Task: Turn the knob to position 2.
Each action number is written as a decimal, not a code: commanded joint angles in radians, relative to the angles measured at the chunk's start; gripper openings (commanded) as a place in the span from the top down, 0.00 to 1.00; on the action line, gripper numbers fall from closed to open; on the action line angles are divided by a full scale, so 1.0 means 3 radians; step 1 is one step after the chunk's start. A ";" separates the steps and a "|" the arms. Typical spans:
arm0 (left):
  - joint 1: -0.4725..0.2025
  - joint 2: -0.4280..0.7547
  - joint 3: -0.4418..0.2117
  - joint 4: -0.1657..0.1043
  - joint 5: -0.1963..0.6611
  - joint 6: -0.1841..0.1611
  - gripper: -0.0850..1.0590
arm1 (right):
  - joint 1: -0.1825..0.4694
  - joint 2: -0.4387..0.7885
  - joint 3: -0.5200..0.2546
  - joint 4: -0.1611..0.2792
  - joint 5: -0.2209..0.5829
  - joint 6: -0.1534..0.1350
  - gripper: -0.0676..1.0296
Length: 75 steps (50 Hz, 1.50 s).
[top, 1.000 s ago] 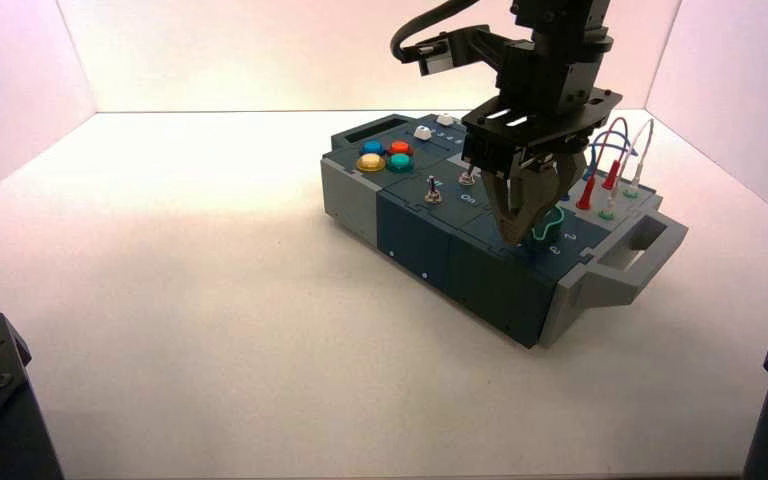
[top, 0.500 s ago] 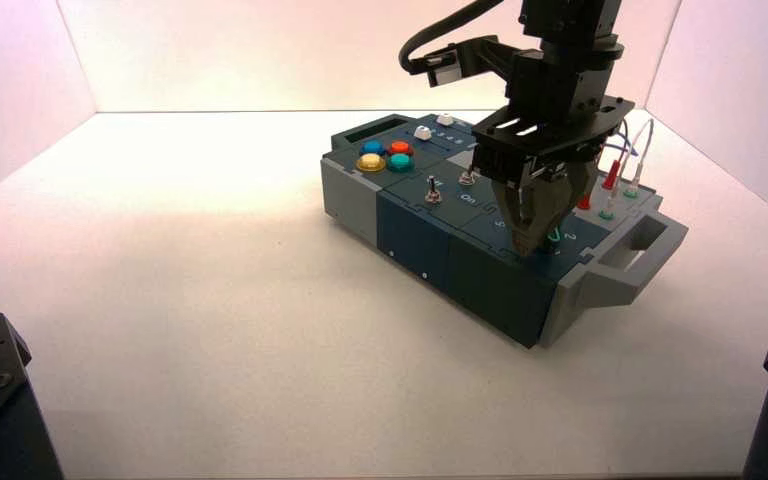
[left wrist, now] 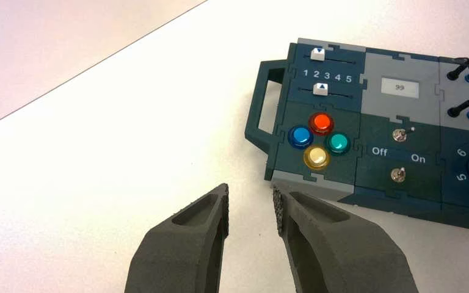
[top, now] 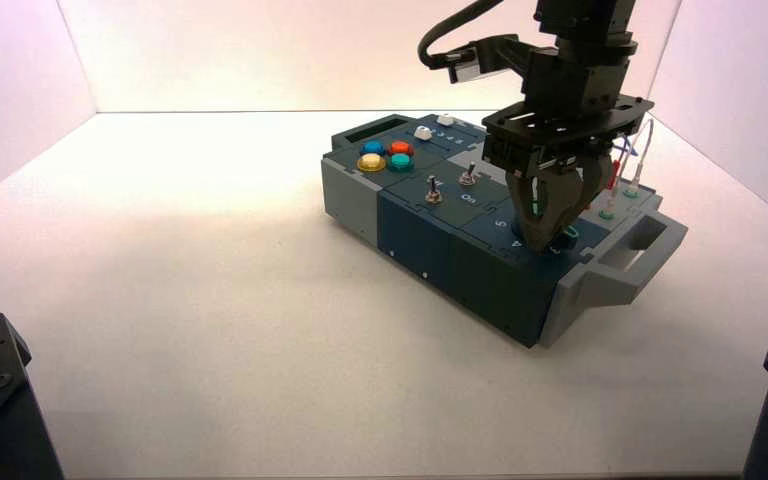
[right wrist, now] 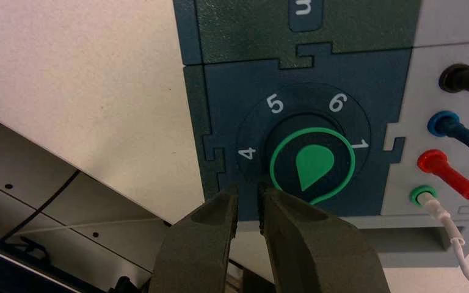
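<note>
The knob (right wrist: 312, 166) is a dark round dial with a bright green ring and a solid green teardrop at its centre, set in the dark blue panel beside the wire sockets. White numerals 4, 5, 6 and 1 ring it. The digit 2 cannot be seen in this close view.

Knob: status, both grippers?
Right gripper nearly closed at the knob rim, by the 4. Left gripper idle, off the box. Nothing blocking.

Four coloured buttons (left wrist: 315, 140) sit beside two toggle switches (left wrist: 398, 135).
</note>
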 commanded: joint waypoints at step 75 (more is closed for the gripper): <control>0.0000 -0.0112 -0.0020 -0.0010 0.0005 0.0020 0.57 | -0.0358 -0.0532 -0.0286 -0.0164 0.0368 0.0026 0.79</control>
